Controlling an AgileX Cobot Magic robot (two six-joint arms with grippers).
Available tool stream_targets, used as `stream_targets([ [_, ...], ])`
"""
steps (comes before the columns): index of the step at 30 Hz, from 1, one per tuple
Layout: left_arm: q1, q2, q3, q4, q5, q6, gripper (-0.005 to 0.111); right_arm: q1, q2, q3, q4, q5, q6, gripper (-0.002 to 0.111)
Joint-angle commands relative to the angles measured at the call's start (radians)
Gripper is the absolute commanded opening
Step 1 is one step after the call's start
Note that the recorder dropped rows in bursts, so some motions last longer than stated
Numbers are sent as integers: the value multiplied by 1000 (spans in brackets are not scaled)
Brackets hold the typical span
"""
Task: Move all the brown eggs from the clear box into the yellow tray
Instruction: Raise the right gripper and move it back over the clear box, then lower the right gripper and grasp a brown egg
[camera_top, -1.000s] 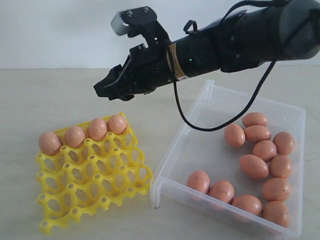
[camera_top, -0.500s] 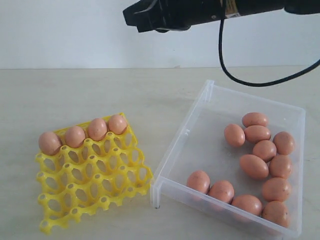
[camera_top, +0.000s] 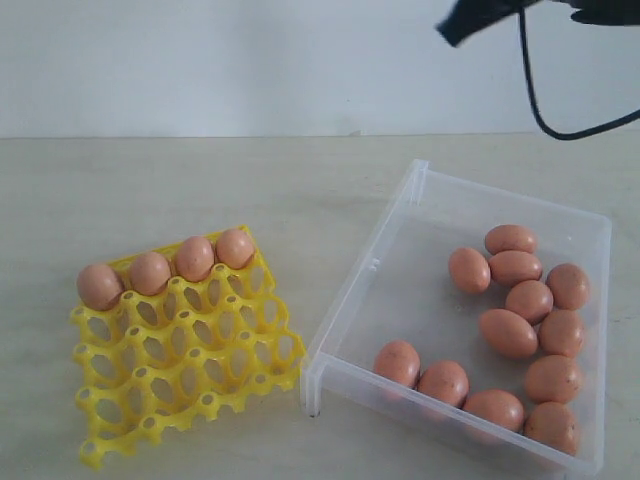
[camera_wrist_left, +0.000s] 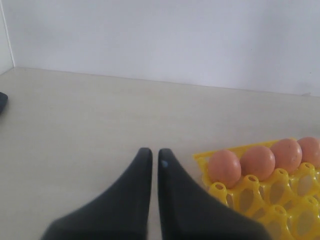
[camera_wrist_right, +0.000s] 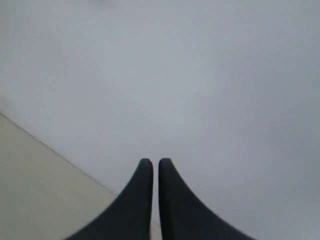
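High above the clear box (camera_top: 352, 288) of brown eggs (camera_top: 508, 333), right gripper (camera_wrist_right: 151, 162), jaws together, empty.

Table (camera_top: 200, 180): tray (camera_top: 265, 285) sits near-left, box (camera_top: 420, 310) to its right, running from near edge back toward far-right. Tray's near-right corner is just beside box's near-left corner, can't tell if touching. 4 eggs (camera_top: 194, 257) in tray's far row, one per cup, side by side L to R. 12 more eggs (camera_top: 507, 333) in box: 4 in a line along near wall, other 8 bunched toward right wall, mid to far.
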Motion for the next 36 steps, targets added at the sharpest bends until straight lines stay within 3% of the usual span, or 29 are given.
stream_targets([
  [1,3,-3,3,2,-7,0,4,-68,0,5,322,358,-397,0],
  [4,3,-3,3,2,-7,0,4,-139,-26,5,722,282,-556,0],
  [8,3,-3,3,2,-7,0,4,-172,-42,5,1380,367,-1167,0],
  [12,3,-3,3,2,-7,0,4,-174,-9,5,1644,594,-1254,0],
  [15,3,-3,3,2,-7,0,4,-174,44,5,1664,692,-1252,0],
  [20,3,-3,3,2,-7,0,4,-174,110,5,1646,692,-1265,2],
  [29,3,-3,3,2,-5,0,4,-174,164,5,1650,684,-1341,45],
  [36,3,-3,3,2,-7,0,4,-174,221,5,1653,587,-1460,46],
])
